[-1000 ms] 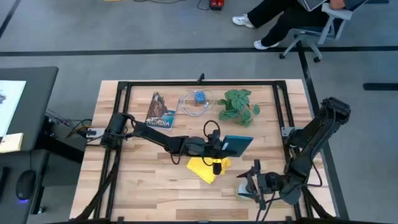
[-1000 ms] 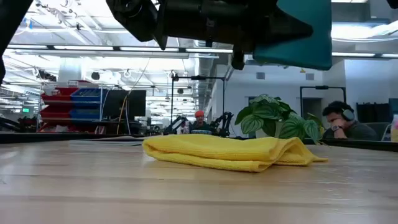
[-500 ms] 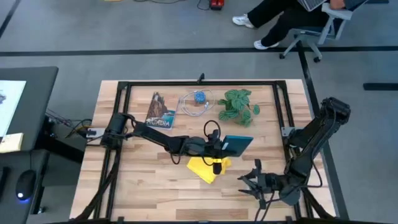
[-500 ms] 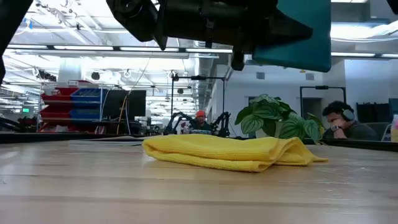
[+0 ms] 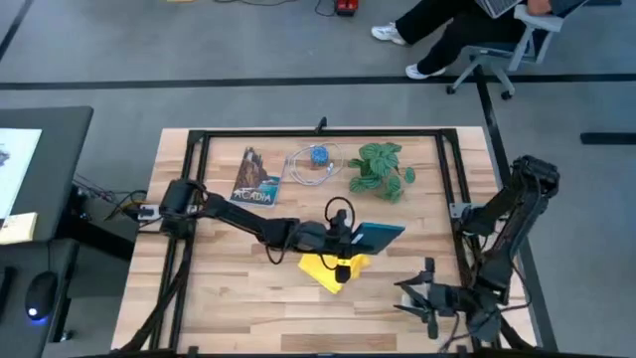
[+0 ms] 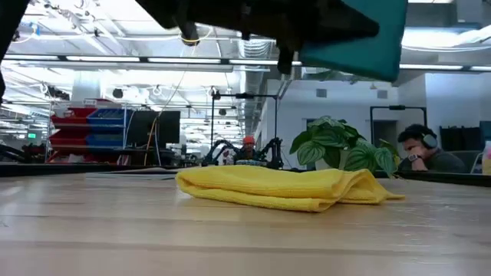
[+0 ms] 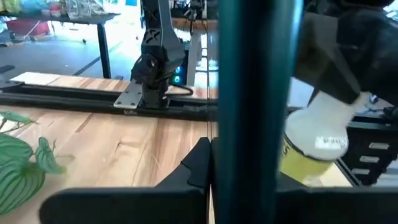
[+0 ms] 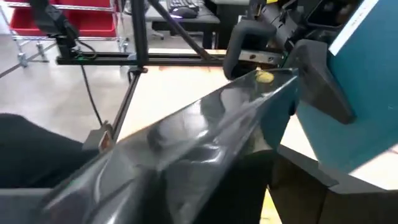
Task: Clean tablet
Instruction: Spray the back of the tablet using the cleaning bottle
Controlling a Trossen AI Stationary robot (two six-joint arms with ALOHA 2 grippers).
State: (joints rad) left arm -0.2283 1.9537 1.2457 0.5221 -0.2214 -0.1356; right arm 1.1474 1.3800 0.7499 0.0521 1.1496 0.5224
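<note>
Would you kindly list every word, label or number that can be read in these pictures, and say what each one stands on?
"ACADIA": on the cover of the booklet lying on the table, high view; small but just legible.
Dark print on the white label of the bottle, left wrist view: too blurred to read.
Nothing else readable; the tablet in the left gripper shows no text.

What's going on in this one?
The left end effector holds the tablet, in a teal case, up off the table at its middle. The folded yellow cloth lies on the wood just below, untouched, so no wiping shows. The right end effector waits near the table's right side.
</note>
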